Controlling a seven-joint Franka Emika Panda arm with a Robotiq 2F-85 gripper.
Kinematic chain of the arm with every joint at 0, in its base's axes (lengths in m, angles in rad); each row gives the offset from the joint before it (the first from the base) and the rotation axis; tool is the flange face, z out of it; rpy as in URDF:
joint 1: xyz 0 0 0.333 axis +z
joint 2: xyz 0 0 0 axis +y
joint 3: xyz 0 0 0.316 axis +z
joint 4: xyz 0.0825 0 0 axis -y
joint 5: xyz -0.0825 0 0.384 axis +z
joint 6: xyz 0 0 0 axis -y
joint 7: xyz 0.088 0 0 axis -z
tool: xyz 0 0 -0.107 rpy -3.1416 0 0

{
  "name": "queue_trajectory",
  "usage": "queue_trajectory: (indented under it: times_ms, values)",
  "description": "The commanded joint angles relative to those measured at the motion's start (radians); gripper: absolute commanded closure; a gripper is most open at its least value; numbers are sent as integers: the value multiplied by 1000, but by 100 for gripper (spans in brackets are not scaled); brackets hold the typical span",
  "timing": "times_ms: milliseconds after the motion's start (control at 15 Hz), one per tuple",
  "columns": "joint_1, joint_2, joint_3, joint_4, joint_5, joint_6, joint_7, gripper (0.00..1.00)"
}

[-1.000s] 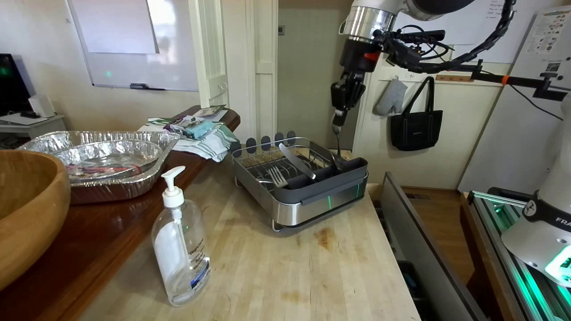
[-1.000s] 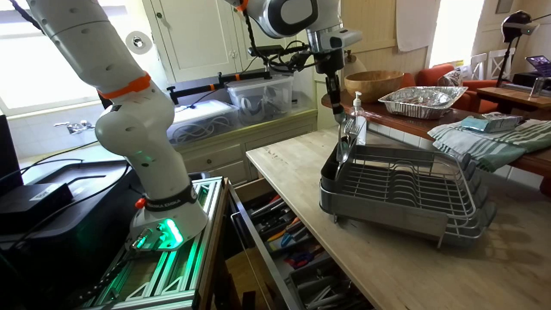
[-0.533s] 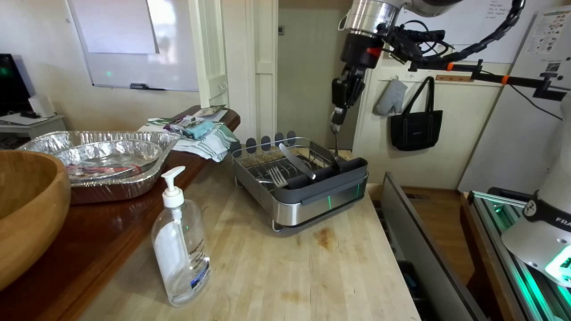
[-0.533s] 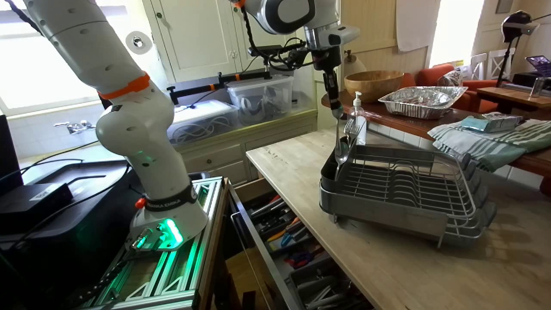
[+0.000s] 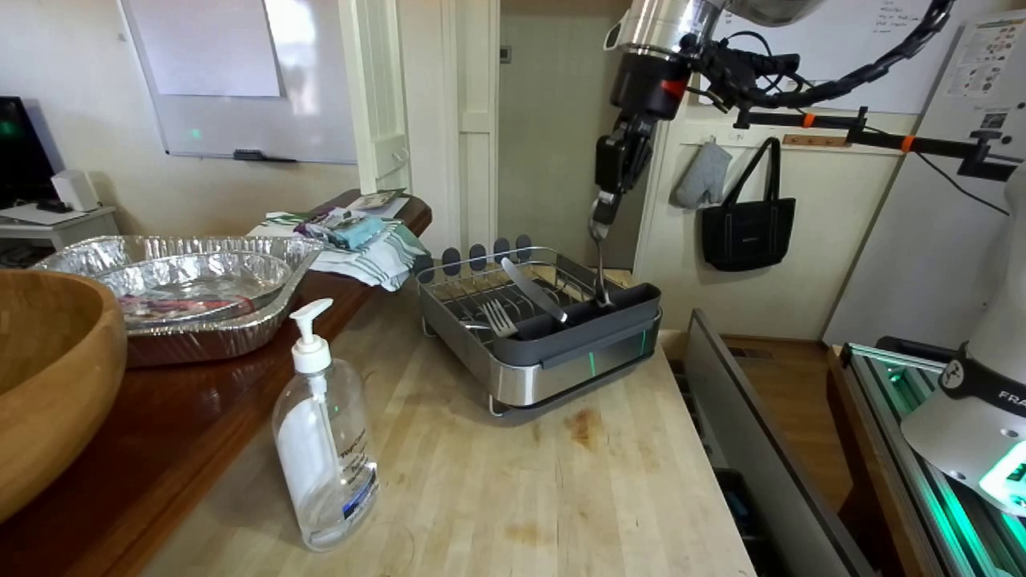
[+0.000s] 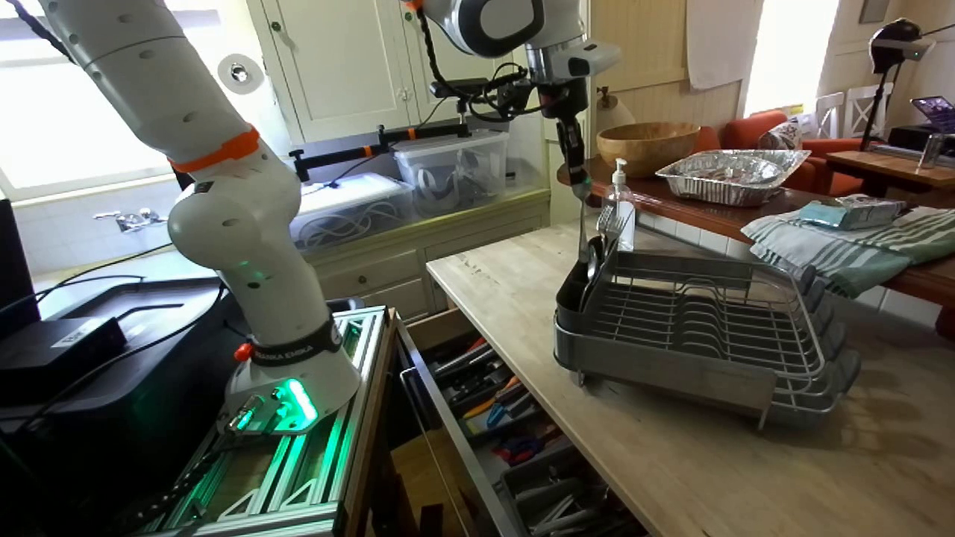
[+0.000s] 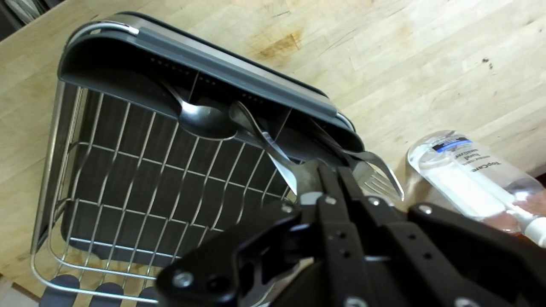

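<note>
Mid-frame in an exterior view, the dish rack [image 5: 517, 386] carries its caddy [image 5: 561, 340] along the near edge, presumably for upright draining; at upper right of centre, the gripper [image 5: 607, 210] is clenched on a metal utensil [image 5: 597, 231] by its broad end, handle hanging at the caddy's mouth, free air to its upper left

Wooden bowl [image 5: 80, 393], foil pan [image 6: 720, 194], black tote [image 5: 749, 235]
</note>
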Motion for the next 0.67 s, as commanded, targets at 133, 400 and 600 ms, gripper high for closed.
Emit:
queue_trajectory:
  times_ms: [133,400,600]
  values:
    - [10,19,-11,16,55,-2,-64,99]
    - [12,46,-22,26,95,7,-113,99]
    - [7,63,-31,29,120,16,-142,99]
